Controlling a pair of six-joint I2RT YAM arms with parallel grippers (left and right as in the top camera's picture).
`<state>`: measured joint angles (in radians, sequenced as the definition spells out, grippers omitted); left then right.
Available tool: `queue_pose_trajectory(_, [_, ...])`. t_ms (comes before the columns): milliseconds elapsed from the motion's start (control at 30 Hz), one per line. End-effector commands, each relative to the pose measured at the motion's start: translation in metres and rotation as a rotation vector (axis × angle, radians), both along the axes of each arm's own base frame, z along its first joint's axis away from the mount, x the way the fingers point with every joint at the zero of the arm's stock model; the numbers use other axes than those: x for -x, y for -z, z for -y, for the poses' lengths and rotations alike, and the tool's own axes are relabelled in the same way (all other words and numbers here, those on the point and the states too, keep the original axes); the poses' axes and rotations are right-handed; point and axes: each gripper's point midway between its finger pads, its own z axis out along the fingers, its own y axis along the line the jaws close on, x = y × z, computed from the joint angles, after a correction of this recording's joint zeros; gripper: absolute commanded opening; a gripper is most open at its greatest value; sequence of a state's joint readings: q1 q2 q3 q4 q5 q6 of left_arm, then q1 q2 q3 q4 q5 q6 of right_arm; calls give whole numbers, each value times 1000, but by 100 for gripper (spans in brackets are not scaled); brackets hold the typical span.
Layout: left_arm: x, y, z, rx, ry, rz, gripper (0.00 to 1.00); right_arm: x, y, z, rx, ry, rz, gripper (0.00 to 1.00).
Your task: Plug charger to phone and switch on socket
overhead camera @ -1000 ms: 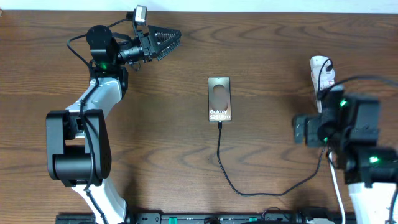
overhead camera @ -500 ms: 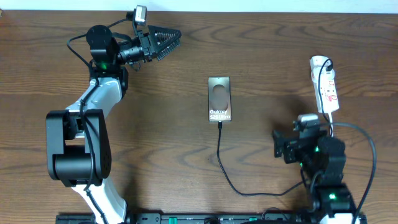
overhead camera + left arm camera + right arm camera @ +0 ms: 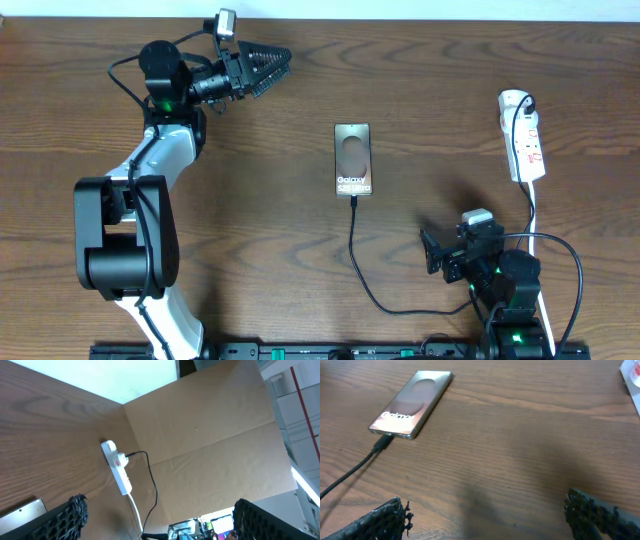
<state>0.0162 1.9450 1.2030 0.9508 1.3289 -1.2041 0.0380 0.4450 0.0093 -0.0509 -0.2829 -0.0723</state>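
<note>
I count: one phone (image 3: 353,159), table (image 3: 250,210) centre; one charger (image 3: 370,288), tip in its 6 o'clock end; one socket (image 3: 524,138) at 3 o'clock. Left pincer (image 3: 278,63) at 11 and right pincer (image 3: 434,254) at 5 are both spread, empty. Wood-grain surface, cardboard wall (image 3: 210,435).

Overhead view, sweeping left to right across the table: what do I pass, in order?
left gripper → phone → right gripper → socket

Left arm (image 3: 165,155) white-and-black, green LED, black cables; jaws black mesh
</note>
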Motion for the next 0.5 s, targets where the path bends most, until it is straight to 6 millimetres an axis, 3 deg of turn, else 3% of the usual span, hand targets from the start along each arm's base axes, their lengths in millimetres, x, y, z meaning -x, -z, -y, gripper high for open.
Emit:
queue_pose_trajectory(0, [1, -10, -1, -4, 4, 37, 93, 1, -8, -8, -25, -31, 32, 99])
queue_pose_trajectory(467, [1, -10, -1, -4, 4, 37, 93, 3, -102, -8, -58, -31, 444, 99])
